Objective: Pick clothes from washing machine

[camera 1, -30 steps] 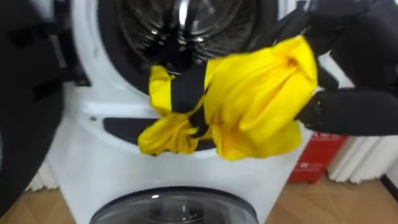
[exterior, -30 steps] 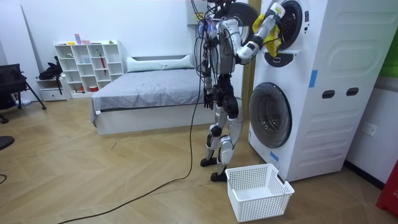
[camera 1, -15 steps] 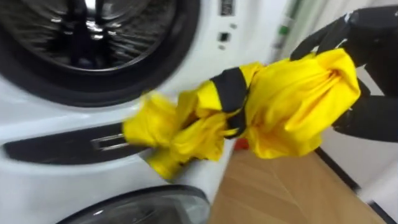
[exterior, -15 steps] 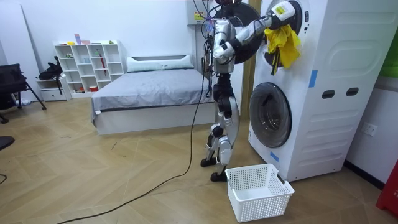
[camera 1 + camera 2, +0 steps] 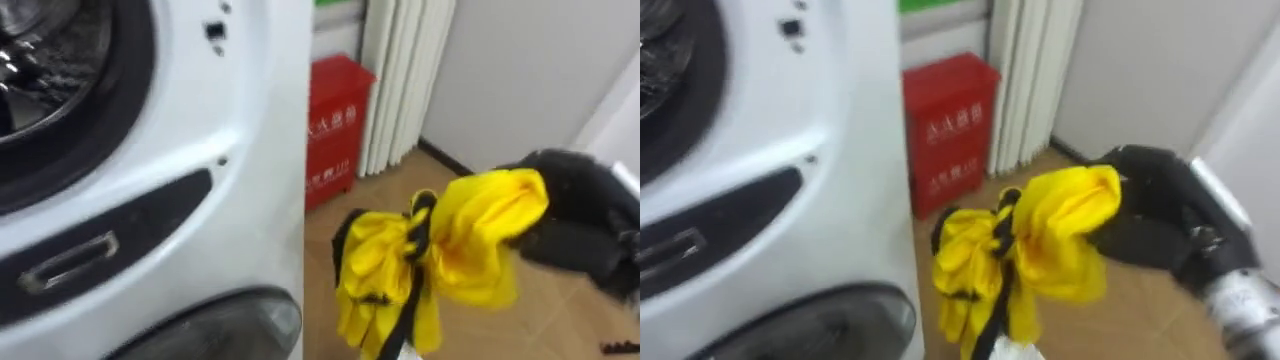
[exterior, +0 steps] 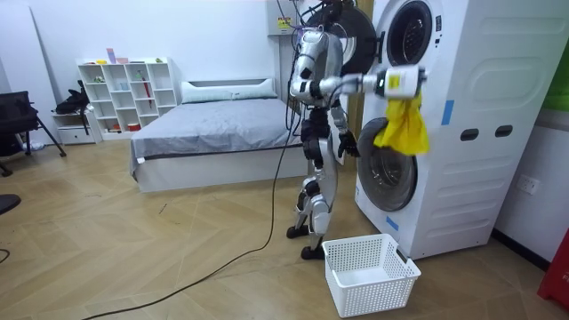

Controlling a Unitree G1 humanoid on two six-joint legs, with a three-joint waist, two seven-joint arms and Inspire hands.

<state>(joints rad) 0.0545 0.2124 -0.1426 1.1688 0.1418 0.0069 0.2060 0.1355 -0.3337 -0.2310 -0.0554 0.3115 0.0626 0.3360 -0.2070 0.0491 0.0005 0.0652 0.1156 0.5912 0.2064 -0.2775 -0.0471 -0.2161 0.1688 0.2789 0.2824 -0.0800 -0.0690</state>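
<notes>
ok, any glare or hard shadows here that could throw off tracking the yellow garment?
Left eye view: bright glints on the upper drum and a pale sheen on the lower door glass; the yellow garment, held in the right hand, is evenly lit with no glare. Room view: soft, even light, with a faint shadow by the white basket and no hard shadows.

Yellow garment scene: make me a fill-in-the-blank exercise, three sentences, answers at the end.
The yellow garment hangs from the robot's ___ hand. The box beside the washing machine is ___. In the room view, the basket near the robot's feet is ___.
Missing words: right; red; white.
</notes>
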